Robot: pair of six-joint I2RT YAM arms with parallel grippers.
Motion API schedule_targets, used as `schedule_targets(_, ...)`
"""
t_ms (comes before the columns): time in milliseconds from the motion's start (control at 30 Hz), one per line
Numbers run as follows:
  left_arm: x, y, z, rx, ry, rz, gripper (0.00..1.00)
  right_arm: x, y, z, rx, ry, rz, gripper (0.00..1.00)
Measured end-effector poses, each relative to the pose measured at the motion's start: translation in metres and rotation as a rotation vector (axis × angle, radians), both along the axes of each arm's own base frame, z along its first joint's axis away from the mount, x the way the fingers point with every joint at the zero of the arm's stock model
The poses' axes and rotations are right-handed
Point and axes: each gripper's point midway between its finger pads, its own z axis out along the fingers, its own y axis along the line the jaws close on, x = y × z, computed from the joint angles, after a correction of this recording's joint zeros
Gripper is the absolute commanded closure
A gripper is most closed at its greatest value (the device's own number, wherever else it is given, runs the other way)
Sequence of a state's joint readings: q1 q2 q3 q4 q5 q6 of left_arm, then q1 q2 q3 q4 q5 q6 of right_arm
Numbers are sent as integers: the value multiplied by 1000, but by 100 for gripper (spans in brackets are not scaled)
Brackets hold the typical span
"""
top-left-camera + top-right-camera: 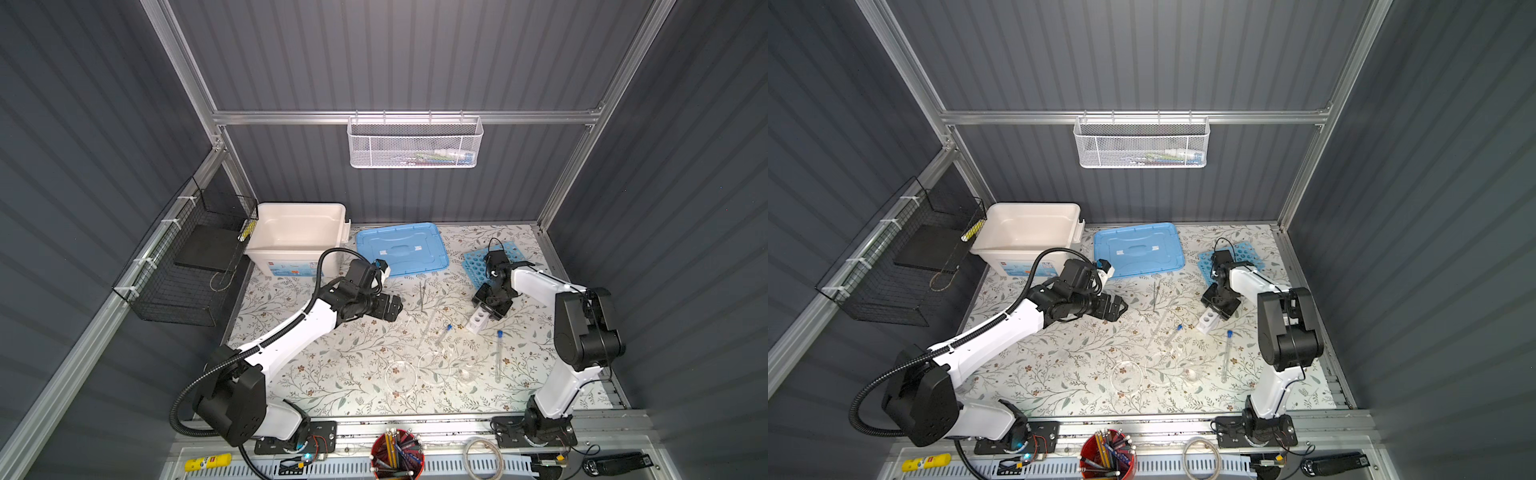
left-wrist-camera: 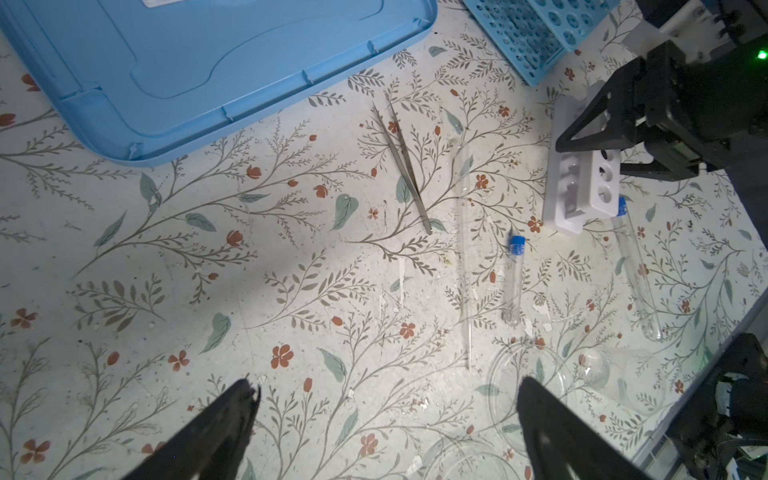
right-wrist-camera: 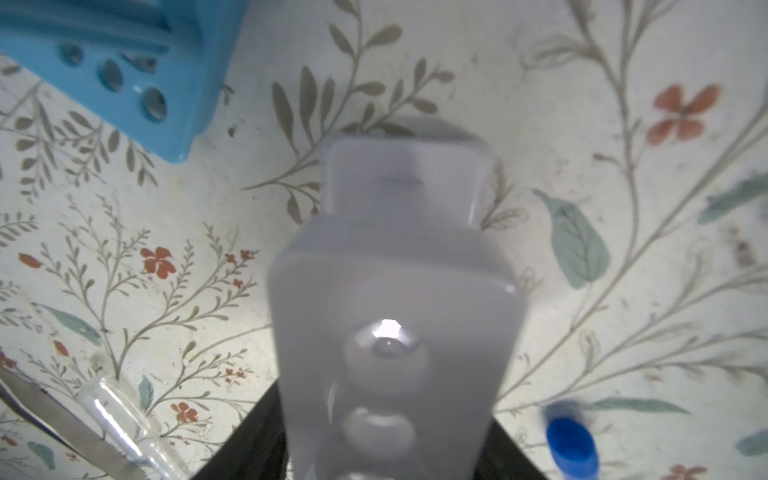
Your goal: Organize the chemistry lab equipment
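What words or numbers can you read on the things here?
None can be read for sure.
White bin, front sticker with a small red mark: too small to read.
Yellow tube, small red label: too blurred to read.

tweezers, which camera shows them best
The left wrist view: the tweezers lie whole and sharp, both prongs distinct. In both top views they are only a thin dark line. The right wrist view catches just one blurred end.
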State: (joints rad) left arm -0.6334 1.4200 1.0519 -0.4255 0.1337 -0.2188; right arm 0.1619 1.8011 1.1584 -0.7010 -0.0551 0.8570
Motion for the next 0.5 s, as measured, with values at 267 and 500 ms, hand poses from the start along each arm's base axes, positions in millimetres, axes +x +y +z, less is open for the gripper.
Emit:
schedule_targets(267,-20,-23,-6,29,10,-80,1,-9,-4,17,-17,-20,15,17)
schedule_targets(500,-35,-63,-7,51,8,-173,8,-8,-16,59,-60,-97,40,14)
